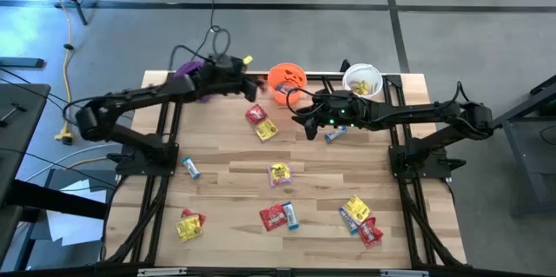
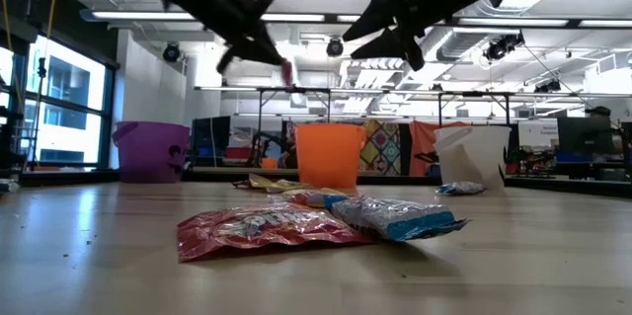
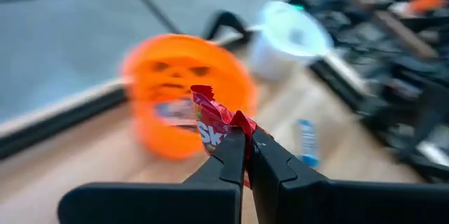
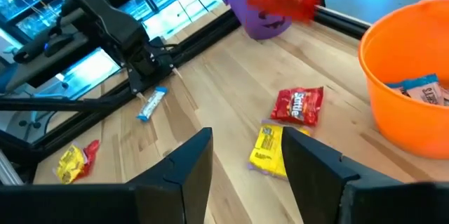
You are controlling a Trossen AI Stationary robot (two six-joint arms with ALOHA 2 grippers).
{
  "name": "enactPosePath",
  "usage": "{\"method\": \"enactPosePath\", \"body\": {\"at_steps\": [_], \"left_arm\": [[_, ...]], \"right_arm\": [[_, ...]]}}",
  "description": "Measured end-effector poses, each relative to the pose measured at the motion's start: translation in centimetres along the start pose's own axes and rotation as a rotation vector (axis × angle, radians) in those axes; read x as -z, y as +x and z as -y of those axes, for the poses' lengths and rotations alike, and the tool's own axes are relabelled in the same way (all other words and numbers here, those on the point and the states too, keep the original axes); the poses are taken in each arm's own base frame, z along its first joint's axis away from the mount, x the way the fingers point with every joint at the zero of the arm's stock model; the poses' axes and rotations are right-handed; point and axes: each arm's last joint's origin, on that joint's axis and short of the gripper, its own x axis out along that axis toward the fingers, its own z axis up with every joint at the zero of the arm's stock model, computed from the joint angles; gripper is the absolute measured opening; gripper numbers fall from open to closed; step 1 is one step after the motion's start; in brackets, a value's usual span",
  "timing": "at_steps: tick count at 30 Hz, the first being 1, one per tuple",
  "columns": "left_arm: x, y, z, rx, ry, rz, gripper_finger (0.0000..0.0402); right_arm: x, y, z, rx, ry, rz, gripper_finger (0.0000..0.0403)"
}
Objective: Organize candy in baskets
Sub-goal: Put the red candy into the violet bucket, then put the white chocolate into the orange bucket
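My left gripper (image 1: 252, 86) is up above the table between the purple bucket (image 1: 193, 75) and the orange bucket (image 1: 287, 80), shut on a red candy packet (image 3: 214, 122). The white bucket (image 1: 362, 80) stands to the right of the orange one and holds yellow candy. My right gripper (image 1: 304, 122) is open and empty, in the air in front of the orange bucket, above a red packet (image 4: 300, 104) and a yellow packet (image 4: 270, 147) that lie flat on the table. Candies lie in the orange bucket (image 4: 421, 87). My left gripper pinches the red packet's edge (image 3: 235, 127) between its two shut fingers. Most of the packet sticks out past the fingertips. The packet is lifted clear of the table and shows below the fingers in the low view (image 2: 286, 70).
Loose candy lies over the table: a blue bar (image 1: 190, 168) at the left, a yellow packet (image 1: 279, 172) in the middle, a blue bar (image 1: 334, 135) under my right arm, a red packet (image 1: 274, 216) and others near the front edge. The buckets stand along the far edge.
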Motion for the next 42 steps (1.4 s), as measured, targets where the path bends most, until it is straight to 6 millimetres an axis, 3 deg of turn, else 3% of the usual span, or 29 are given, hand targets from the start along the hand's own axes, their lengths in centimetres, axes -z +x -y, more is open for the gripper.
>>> {"method": "enactPosePath", "body": {"at_steps": [9,14,20,31,42], "left_arm": [[-0.2,-6.4,-4.8,-0.383,-0.006,-0.104,0.0000],[0.7,-8.4,-6.9,-0.586,-0.020,-0.223,0.0000],[1.1,-7.9,-8.8,-0.699,-0.028,-0.305,0.0000],[0.8,-7.7,-10.4,-0.860,-0.052,-0.274,0.0003],[0.9,-7.4,-9.8,-0.753,-0.002,-0.316,0.0073]], "right_arm": [[-0.2,0.0,0.4,0.010,0.004,0.005,0.0165],[-0.3,0.0,0.6,0.018,0.008,0.009,0.0165],[-0.5,0.0,1.0,0.028,0.013,0.014,0.0165],[-0.6,0.0,1.1,0.029,0.041,0.015,0.0165],[-0.5,0.0,1.2,0.033,0.035,0.010,0.0165]]}}
